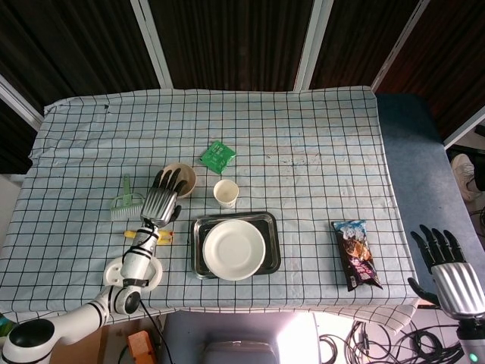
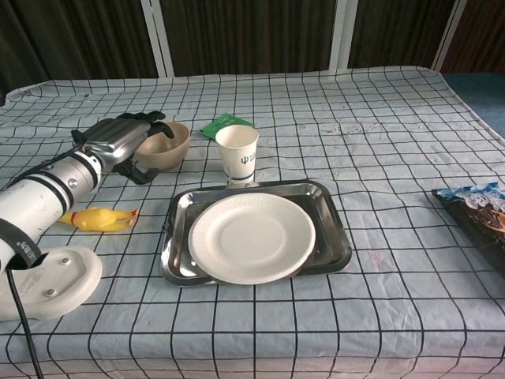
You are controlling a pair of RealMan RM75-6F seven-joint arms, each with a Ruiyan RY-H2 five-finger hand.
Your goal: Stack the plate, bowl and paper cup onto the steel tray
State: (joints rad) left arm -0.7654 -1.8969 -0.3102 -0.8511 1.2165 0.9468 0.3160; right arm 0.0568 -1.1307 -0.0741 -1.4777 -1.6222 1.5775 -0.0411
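Observation:
The white paper plate (image 1: 234, 249) (image 2: 252, 237) lies in the steel tray (image 1: 269, 220) (image 2: 335, 229) near the table's front edge. Just behind the tray the paper cup (image 1: 226, 192) (image 2: 237, 152) stands upright. Left of the cup sits the beige bowl (image 1: 182, 180) (image 2: 167, 147) on the cloth. My left hand (image 1: 161, 199) (image 2: 118, 142) is at the bowl's left rim, fingers (image 2: 151, 118) reaching over the rim and thumb outside the wall, not clamped. Off the table's right front corner my right hand (image 1: 447, 265) hangs with fingers spread, holding nothing.
A yellow rubber chicken (image 1: 155, 236) (image 2: 95, 218) and a white flat device (image 2: 43, 280) lie under my left forearm. A green brush (image 1: 125, 199) is left of the hand, a green packet (image 1: 217, 156) (image 2: 225, 125) behind the cup, and a snack bag (image 1: 356, 254) (image 2: 481, 213) at right.

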